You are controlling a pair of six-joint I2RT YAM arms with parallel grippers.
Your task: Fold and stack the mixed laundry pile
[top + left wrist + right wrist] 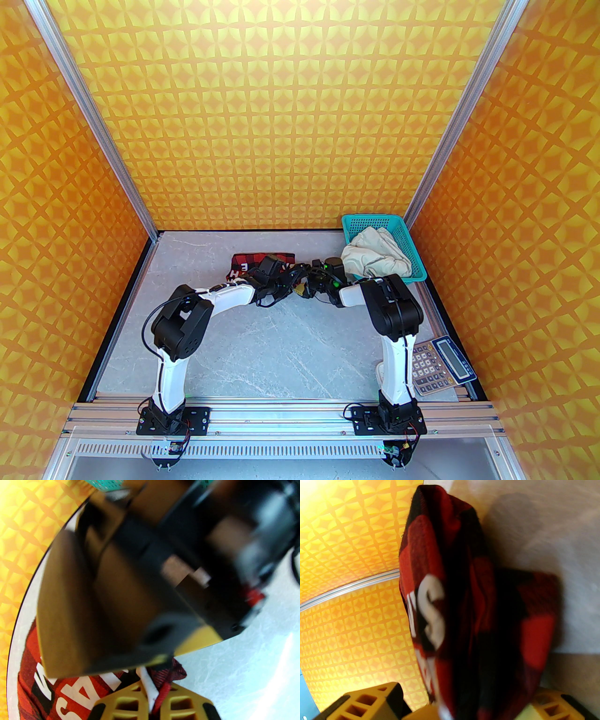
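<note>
The red-and-black checked shirt (pixel 248 260) lies bunched at the back middle of the table. Both arms meet just right of it. My left gripper (pixel 293 277) is shut on an edge of the shirt (pixel 70 695). In the left wrist view red cloth and a white strip are pinched between its yellow fingers (pixel 121 705). My right gripper (pixel 309 286) stands open, its jaws wide apart around a thick fold of the shirt (pixel 464 597). Up close it is a blurred dark mass (pixel 140 573) right in front of the left wrist camera. The cream trousers (pixel 375 258) lie crumpled in the teal basket.
The teal mesh basket (pixel 370 219) stands at the back right corner against the wall. A calculator (pixel 438 365) lies at the front right, beside the right arm's base. Patterned orange walls close in three sides of the grey table (pixel 262 347).
</note>
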